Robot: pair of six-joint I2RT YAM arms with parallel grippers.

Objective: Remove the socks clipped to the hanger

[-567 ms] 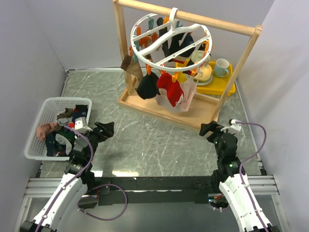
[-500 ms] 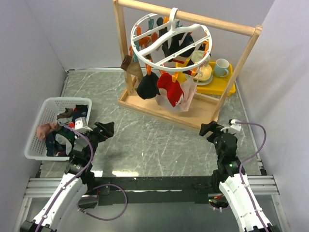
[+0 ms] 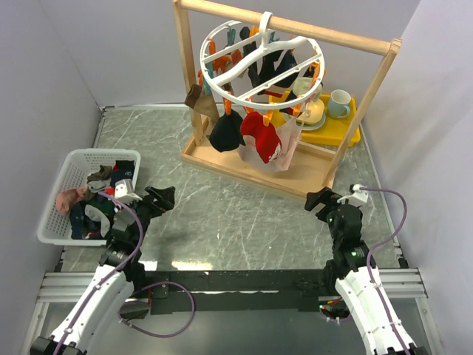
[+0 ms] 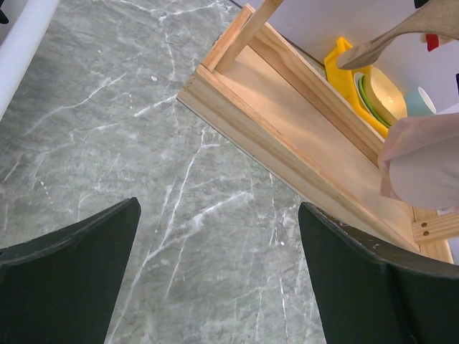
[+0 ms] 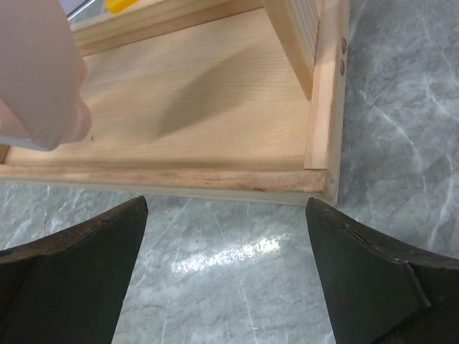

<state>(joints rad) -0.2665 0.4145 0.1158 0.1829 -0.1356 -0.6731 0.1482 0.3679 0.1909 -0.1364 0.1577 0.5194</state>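
Top external | hanger [image 3: 264, 22] on wooden frame [image 3: 332, 35], socks [image 3: 260, 137] clipped beneath | left gripper [image 3: 160, 198], right gripper [image 3: 319, 198]: both spread wide, empty, low over table [image 3: 236, 222] | advice: reach up, pinch one sock near its clip, pull straight down.

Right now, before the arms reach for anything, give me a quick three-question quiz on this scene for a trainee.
1. True or false: the left fingers are shut on a sock.
2. Where is the white basket? A, beside the left arm. B, under the wooden rail. C, on the yellow tray.
3. Fill in: the red sock hangs clipped to the white ring ___.

Key: 1, false: they are open and hold nothing. 2, A. 3, hanger.
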